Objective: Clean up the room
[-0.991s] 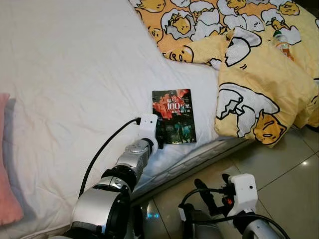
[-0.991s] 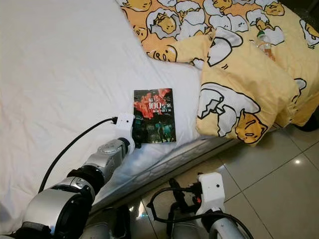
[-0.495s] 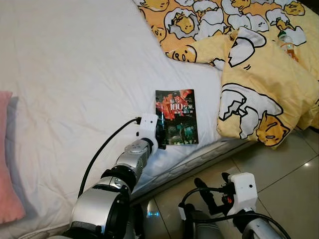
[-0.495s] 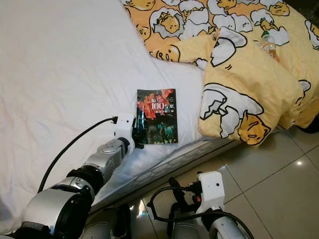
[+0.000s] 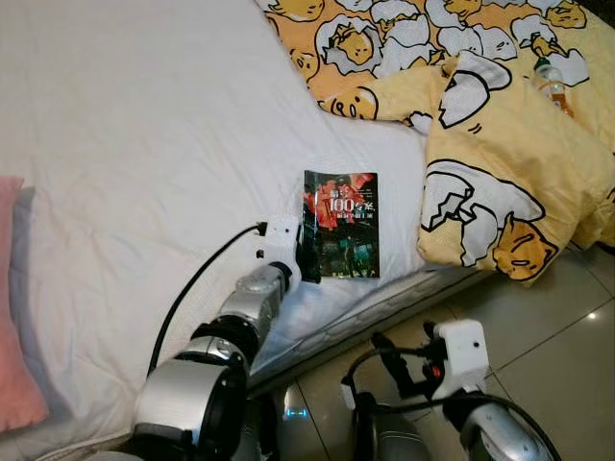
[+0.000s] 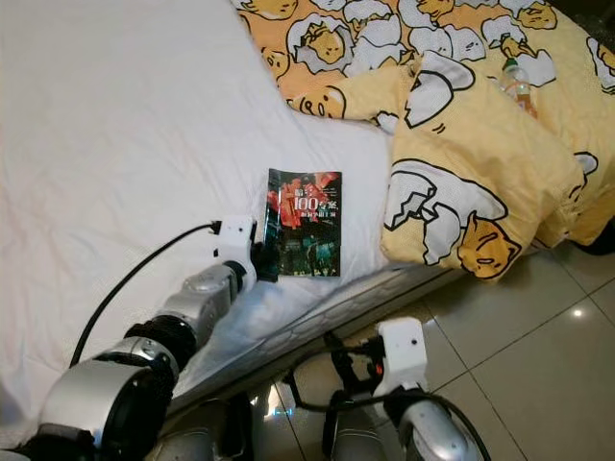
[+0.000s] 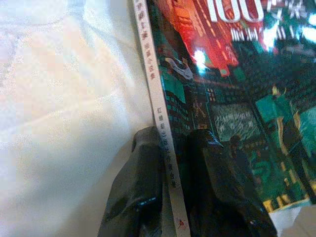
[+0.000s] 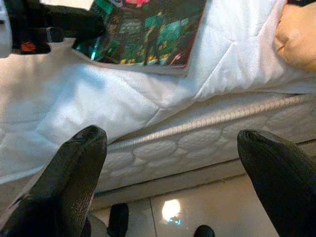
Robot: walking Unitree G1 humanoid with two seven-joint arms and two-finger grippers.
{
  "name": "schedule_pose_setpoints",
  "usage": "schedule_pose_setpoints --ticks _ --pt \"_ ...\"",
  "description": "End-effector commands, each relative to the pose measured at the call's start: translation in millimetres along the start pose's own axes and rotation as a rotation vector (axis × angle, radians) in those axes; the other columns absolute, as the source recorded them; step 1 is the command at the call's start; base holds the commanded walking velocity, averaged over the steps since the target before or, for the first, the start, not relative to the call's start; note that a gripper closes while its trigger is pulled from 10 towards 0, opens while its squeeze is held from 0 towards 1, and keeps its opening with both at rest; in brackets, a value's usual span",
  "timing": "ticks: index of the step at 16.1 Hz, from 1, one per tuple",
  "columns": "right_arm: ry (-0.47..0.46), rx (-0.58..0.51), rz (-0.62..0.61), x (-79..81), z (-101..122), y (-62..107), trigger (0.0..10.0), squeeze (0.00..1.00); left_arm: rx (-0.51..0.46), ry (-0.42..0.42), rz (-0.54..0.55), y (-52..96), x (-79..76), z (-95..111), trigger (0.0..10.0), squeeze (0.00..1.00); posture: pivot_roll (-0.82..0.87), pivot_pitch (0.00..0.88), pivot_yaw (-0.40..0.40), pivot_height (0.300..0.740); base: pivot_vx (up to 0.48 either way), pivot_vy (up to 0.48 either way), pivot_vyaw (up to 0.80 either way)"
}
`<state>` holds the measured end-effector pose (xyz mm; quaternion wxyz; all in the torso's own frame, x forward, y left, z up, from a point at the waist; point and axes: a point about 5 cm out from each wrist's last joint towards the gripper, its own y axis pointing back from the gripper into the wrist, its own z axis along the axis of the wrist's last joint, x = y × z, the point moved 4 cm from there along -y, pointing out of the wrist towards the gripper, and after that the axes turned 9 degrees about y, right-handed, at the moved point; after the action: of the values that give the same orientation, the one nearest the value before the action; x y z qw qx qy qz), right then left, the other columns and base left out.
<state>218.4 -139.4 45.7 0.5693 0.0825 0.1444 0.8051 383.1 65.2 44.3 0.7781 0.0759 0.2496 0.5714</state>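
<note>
Left gripper [image 7: 170, 190] pinches the book [image 5: 342, 223] by its spine edge, likely to lift it off the bed [image 5: 144, 144] near the edge; right gripper [image 8: 173, 182] hangs spread wide above the floor [image 5: 557, 327], idle

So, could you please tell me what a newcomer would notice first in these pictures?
Probably the dark glossy paperback book with red cover art, lying flat near the edge of the white quilted mattress. The left end effector grips its spine edge, one finger on each side. To the right, a rumpled yellow duvet with cartoon egg prints spills over the bed's corner.
</note>
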Motion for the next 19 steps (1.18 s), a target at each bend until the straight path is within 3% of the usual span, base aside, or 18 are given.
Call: schedule_pose_setpoints --ticks 1,3,4,6,7,8,9,11,13,14,15,16,19 --pt "0.0 0.015 -0.01 -3.9 -5 0.7 10.0 0.0 0.032 0.029 0.017 2.5 8.9 -9 0.0 0.0 -0.18 0.185 0.025 0.74 0.0 0.0 0.0" --pt "0.01 -0.01 -0.016 -7.5 0 -11.7 10.0 0.0 0.033 0.066 -0.035 3.8 6.2 -11 0.0 0.0 -0.18 0.121 0.041 0.74 0.0 0.0 0.0" --pt "0.018 -0.043 -0.033 -12.9 9 -23.0 10.0 0.0 -0.013 0.122 -0.063 4.0 5.5 -1 0.0 0.0 -0.18 0.067 0.053 0.74 0.0 0.0 0.0" --pt "0.014 -0.072 -0.044 -17.5 17 -32.4 10.0 0.0 -0.09 0.144 -0.089 4.3 5.1 19 0.0 0.0 -0.16 0.025 0.06 0.74 0.0 0.0 0.0" --pt "0.013 -0.096 -0.047 -21.1 24 -42.5 10.0 0.0 -0.233 0.119 -0.108 7.3 3.8 52 0.0 0.0 -0.15 0.0 0.065 0.74 0.0 0.0 0.0" --pt "0.013 -0.105 -0.046 -22.7 27 -47.5 10.0 0.0 -0.307 0.109 -0.13 10.1 0.3 68 0.0 0.0 -0.14 0.0 0.07 0.74 0.0 0.0 0.0" --pt "0.001 -0.152 -0.048 -26.5 42 -56.6 10.0 0.0 -0.48 -0.011 -0.272 28.1 -31.0 104 0.0 0.0 -0.1 0.0 0.073 0.74 0.0 0.0 0.0" --pt "-0.037 -0.219 -0.059 -34.6 64 -72.9 10.0 0.0 -0.57 0.005 -0.304 48.5 -45.1 113 0.0 0.0 -0.06 0.0 0.068 0.74 0.0 0.0 0.0" --pt "-0.059 -0.231 -0.066 -38.6 69 -79.3 10.0 0.0 -0.585 0.029 -0.246 52.3 -36.7 109 0.0 0.0 -0.05 0.0 0.056 0.74 0.0 0.0 0.0" --pt "-0.06 -0.227 -0.07 -41.7 70 -85.5 10.0 0.0 -0.58 0.032 -0.1 52.0 -13.0 101 6.9 0.0 -0.03 0.0 0.042 0.74 0.0 0.0 0.56" --pt "-0.055 -0.22 -0.069 -42.1 70 -87.4 10.0 0.0 -0.576 0.024 -0.034 52.5 -2.4 97 6.9 0.0 -0.03 0.0 0.042 0.74 0.0 0.0 0.56" --pt "-0.042 -0.211 -0.071 -43.1 66 -89.7 10.0 0.0 -0.574 -0.083 0.122 62.1 24.6 84 10.0 0.0 -0.01 0.0 0.037 0.74 0.0 0.0 0.49" --pt "-0.04 -0.198 -0.077 -43.0 58 -94.6 10.0 0.0 -0.521 -0.172 0.348 81.8 62.8 64 10.0 0.0 0.0 0.0 0.035 0.74 0.0 0.0 0.5"
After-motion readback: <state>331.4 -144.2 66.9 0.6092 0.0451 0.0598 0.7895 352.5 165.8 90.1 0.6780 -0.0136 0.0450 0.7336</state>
